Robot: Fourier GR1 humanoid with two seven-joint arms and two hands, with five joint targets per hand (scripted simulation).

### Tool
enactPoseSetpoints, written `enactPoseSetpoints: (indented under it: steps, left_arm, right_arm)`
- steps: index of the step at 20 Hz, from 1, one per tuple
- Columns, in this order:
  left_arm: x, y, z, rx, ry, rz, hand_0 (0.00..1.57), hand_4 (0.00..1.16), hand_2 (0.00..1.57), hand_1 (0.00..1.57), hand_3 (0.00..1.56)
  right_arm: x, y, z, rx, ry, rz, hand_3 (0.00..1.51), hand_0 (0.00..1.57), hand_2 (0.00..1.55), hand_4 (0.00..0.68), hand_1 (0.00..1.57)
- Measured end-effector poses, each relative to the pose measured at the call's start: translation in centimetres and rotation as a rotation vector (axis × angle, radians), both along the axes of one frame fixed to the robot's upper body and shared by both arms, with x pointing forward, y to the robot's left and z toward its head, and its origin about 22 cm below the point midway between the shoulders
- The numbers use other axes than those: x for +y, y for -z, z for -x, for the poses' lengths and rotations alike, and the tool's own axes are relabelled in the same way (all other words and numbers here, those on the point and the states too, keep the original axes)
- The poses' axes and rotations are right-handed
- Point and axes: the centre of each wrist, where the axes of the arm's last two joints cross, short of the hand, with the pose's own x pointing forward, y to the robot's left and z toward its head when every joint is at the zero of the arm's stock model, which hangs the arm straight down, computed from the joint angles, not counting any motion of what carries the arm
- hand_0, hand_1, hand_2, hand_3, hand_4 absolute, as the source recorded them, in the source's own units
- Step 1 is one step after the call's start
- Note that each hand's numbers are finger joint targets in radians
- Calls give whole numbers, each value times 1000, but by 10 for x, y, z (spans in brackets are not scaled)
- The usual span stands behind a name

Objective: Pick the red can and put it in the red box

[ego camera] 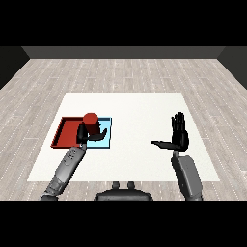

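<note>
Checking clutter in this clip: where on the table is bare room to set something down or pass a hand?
Bare patches: the middle of the white table between the light blue tray and the open right hand, and the far strip beyond the trays. Crowded: the left, where the left hand curls round the red can by the red tray.

On the white table (144, 144) a red tray (65, 131) and a light blue tray (107, 130) lie side by side. The left hand (87, 132) curls round the red can (90, 120) near where the trays meet. The right hand (179, 135) is raised well apart, fingers straight, thumb out.
</note>
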Motion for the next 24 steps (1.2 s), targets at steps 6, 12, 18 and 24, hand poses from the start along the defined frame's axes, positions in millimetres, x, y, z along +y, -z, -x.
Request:
enactPoseSetpoints:
  steps: [6,12,18,24]
  left_arm:
    - [34,-10,-34,41,-104,-125,1566,1102,1508,1566,1424]
    - [92,2,-60,169,-248,-215,1571,1101,1560,1571,1457]
    - [145,46,-58,315,-377,-239,1571,1064,1571,1571,1490]
    - [168,79,-52,486,-496,-309,697,826,753,697,825]
  right_arm:
    - [-10,42,18,82,14,11,0,0,0,0,0]
    - [-21,58,18,120,29,14,0,0,0,0,0]
    - [-20,59,13,90,21,33,0,0,0,0,0]
    - [-16,50,8,46,22,49,0,0,0,0,0]
